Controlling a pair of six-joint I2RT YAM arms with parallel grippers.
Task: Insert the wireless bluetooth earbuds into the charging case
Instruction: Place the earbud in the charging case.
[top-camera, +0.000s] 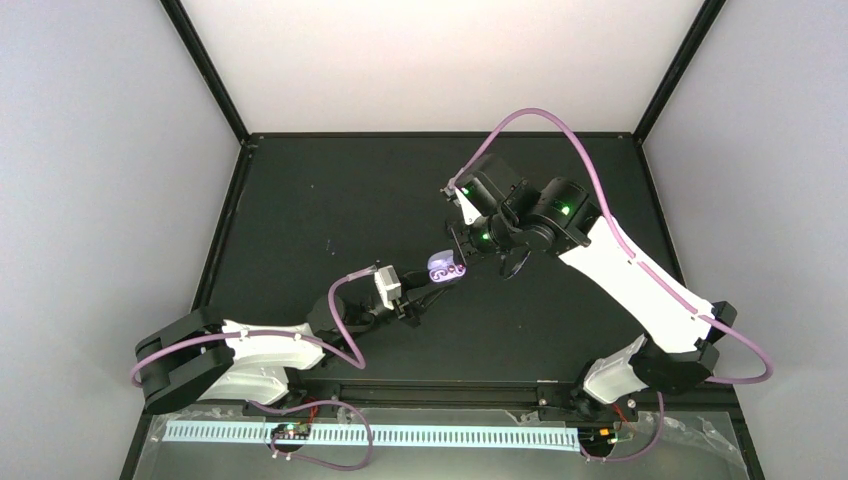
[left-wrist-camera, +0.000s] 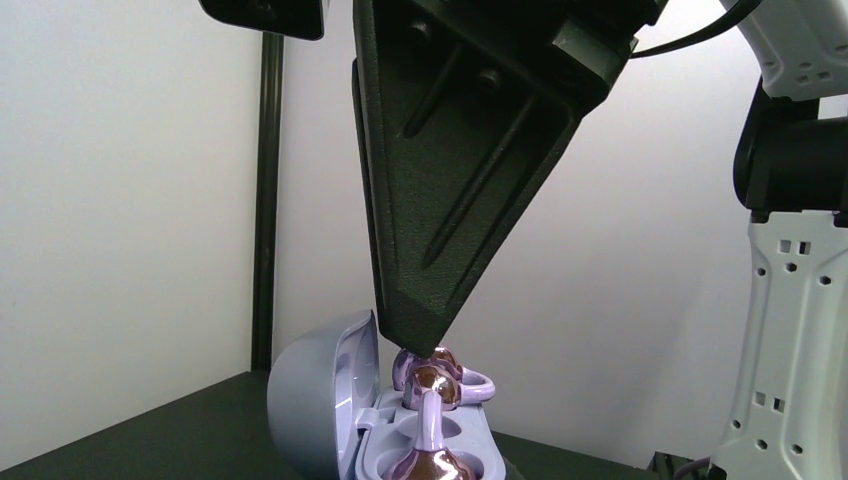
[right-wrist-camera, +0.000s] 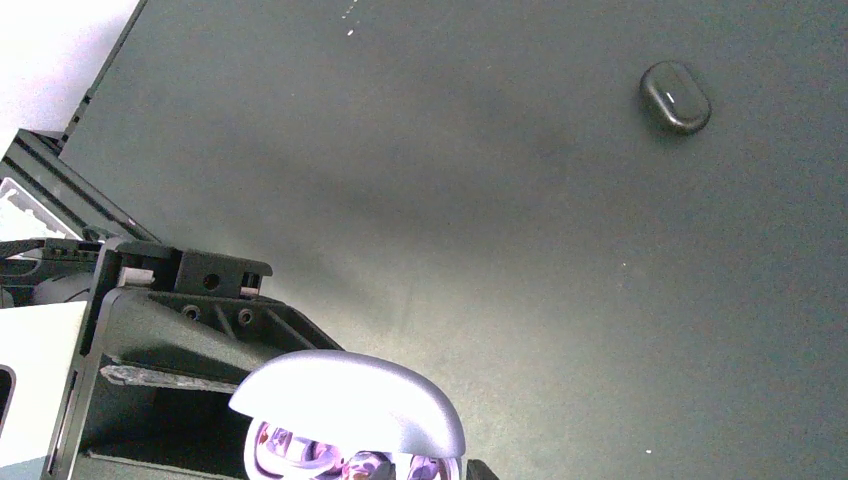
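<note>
Lavender plastic marks the spot: nearest, the left gripper (top-camera: 424, 296) seems clamped on the open charging case (left-wrist-camera: 318, 402), mid-table. One earbud (left-wrist-camera: 436, 466) looks seated. The other (left-wrist-camera: 432, 381) stands proud under the narrow tip of the right gripper (left-wrist-camera: 424, 347); pinching or only pressing, I can't tell. Seating is in hand, and next wants a gentle downward push.

Robotics laboratory test cell. A black bench (top-camera: 300, 200) is boxed by plain white panels (top-camera: 100, 150) in a black frame (top-camera: 205, 65). The left arm (top-camera: 260, 350) and right arm (top-camera: 640, 290) are bolted at its near edge, with loose purple cables (top-camera: 540, 118) and bare circuit boards (top-camera: 290, 432).
</note>
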